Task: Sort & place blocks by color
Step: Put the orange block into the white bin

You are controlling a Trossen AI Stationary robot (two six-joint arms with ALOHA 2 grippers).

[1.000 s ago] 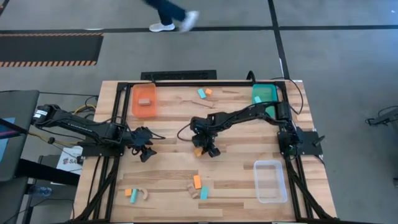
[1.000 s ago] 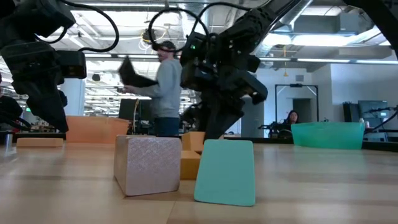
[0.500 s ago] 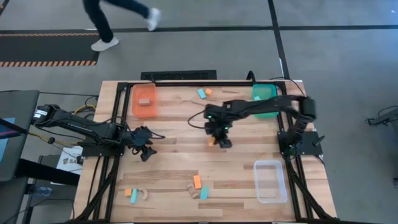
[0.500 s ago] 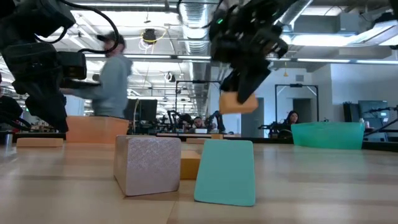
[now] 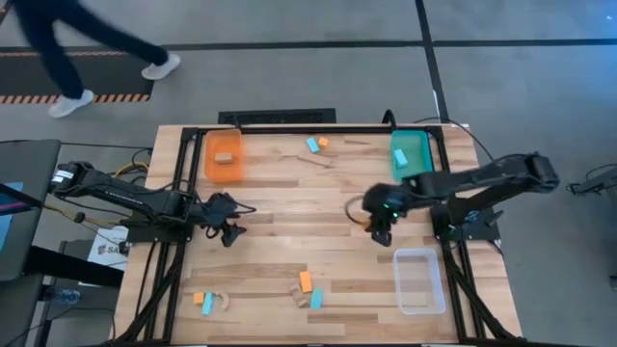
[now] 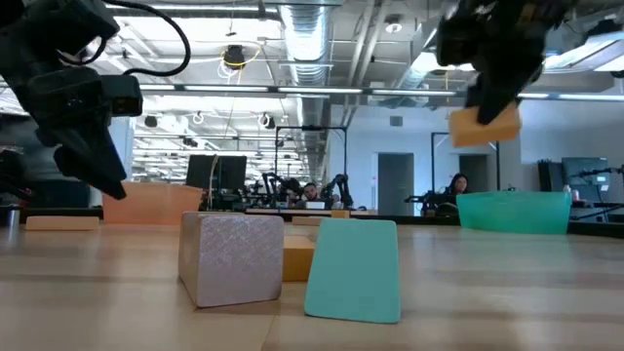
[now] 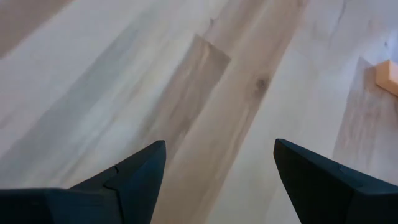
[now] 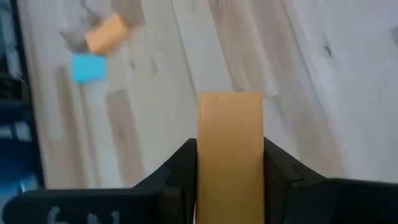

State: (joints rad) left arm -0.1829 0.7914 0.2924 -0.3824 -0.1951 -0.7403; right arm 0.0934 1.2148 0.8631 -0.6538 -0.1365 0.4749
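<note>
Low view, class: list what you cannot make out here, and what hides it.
- Small orange oblong block: mostly hidden behind the pale wood cube and the light blue upright block.
- Right tool holding an orange block: arm cut off by the top edge.
- Teal plastic tray: contents hidden by its wall.

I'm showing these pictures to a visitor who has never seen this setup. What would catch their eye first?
Probably the right claw holding an orange block in the air, right of the table's middle, near the clear tray. Next, the bright orange tray and teal tray at the far corners. The left claw waits open at the left side.
</note>
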